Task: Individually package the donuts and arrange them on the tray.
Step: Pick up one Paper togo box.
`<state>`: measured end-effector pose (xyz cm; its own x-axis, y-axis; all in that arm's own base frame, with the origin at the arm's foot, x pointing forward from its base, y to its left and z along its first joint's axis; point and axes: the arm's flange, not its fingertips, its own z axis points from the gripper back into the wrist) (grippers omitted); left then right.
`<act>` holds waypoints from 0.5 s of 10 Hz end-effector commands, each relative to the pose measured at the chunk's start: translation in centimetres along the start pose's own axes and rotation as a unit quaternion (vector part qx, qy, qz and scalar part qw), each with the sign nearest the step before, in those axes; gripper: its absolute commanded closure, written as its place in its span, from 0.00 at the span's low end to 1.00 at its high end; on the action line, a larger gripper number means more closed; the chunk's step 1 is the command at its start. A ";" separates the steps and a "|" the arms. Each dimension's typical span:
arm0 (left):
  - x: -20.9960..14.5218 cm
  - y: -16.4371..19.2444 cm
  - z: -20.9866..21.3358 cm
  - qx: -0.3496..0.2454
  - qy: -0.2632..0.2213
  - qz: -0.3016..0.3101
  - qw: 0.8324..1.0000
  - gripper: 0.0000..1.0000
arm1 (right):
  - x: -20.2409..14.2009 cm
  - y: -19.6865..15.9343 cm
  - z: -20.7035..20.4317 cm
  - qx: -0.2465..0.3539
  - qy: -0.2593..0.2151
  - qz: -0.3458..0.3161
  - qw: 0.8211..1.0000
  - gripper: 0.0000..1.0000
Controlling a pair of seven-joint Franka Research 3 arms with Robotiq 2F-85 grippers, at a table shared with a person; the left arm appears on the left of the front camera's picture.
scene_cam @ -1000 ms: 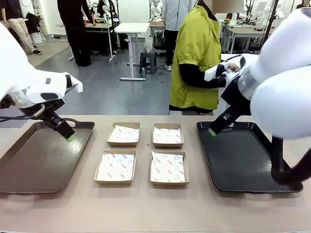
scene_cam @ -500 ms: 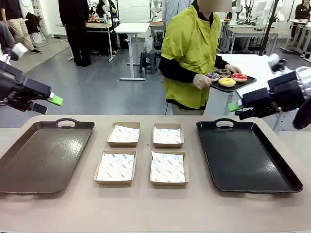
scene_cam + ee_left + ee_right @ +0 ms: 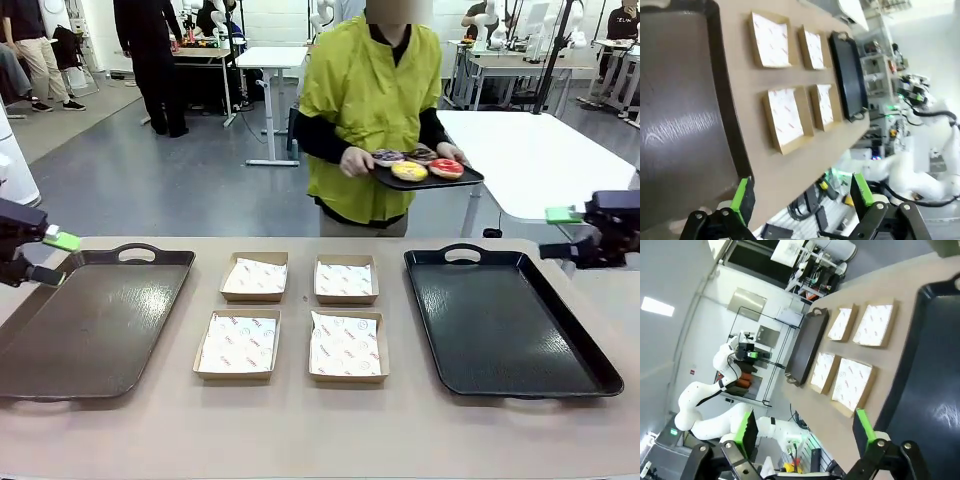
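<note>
— What holds what on the table?
— Between the two grippers sit four shallow cardboard boxes (image 3: 237, 375) in two rows, each lined with a sheet of white printed paper (image 3: 238, 343). Just inward of the left gripper (image 3: 58, 258) lies a brown tray (image 3: 90, 330), its floor showing from rim to rim. Just inward of the right gripper (image 3: 558, 232) lies a black tray (image 3: 500, 320), likewise.
— And the donuts?
— The donuts (image 3: 415, 163) all ride on a small dark tray (image 3: 470, 179). The person (image 3: 365, 90) carries it in both hands beyond the table's far edge, above and past both grippers and nearer the right one. The yellow donut (image 3: 408, 171) and red donut (image 3: 446, 167) are on the near side. The purple-sprinkled donut (image 3: 388, 157) and chocolate donut (image 3: 423, 154) are behind them.
— The grippers themselves?
— Each has its jaws apart and grips nothing. Each hangs at its own outer edge of the table, fingers pointing inward.
— What differs from a moment ago?
— Half a second back the person and the small tray stood closer to the right gripper; they have come toward the middle. The left gripper has drawn outward, and the right gripper has pulled outward too. A second ago both reached down over their trays. Boxes and big trays lie as before.
</note>
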<state>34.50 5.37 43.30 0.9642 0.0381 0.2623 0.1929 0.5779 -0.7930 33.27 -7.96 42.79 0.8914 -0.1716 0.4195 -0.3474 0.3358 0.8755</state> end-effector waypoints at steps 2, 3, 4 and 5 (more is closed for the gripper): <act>-0.7 1.5 4.1 -0.089 0.005 -0.029 0.996 0.00 | -3.0 -2.2 1.7 -0.011 0.011 -0.016 1.000 0.00; -1.2 2.0 4.8 -0.091 0.010 -0.027 0.995 0.00 | -3.3 -2.7 2.3 -0.007 0.005 -0.021 1.000 0.00; -1.4 2.6 5.3 -0.092 0.017 -0.023 0.995 0.00 | -3.5 -2.9 2.8 -0.008 0.000 -0.026 1.000 0.00; -1.7 2.2 4.7 -0.093 0.016 -0.021 0.995 0.00 | -3.6 -2.9 3.1 -0.009 -0.003 -0.028 1.000 0.00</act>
<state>31.83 10.96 44.05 0.9620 -0.0090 0.2729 0.2513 0.4200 -0.8720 31.14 -11.97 39.54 0.9146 -0.2031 0.3497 -0.2689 0.3404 0.9010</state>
